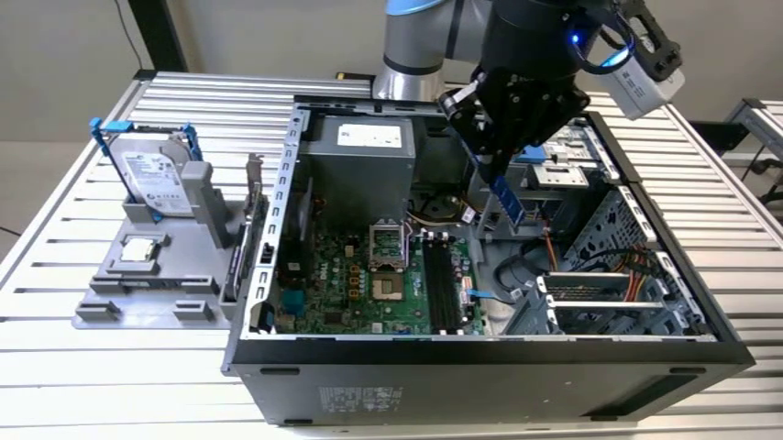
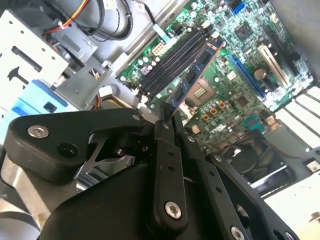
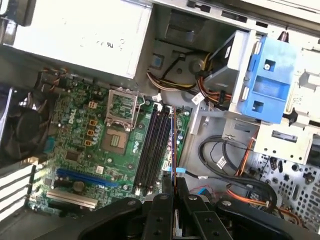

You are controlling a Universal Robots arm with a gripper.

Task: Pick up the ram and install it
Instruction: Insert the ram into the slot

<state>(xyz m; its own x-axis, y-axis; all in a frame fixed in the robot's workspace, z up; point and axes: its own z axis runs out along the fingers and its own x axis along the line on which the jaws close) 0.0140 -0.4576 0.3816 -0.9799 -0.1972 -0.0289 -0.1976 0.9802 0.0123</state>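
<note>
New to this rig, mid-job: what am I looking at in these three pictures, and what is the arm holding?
This is one robot arm whose gripper works over an open computer case on a slatted metal table. The exterior view comes from a camera off the arm; both wrist views ride on the arm and look past the gripper into the case. The gripper is shut on the ram, a thin blue-green stick, held above the motherboard, not yet in its black slots. At the exterior view's left, a grey holder carries a hard drive.
</note>
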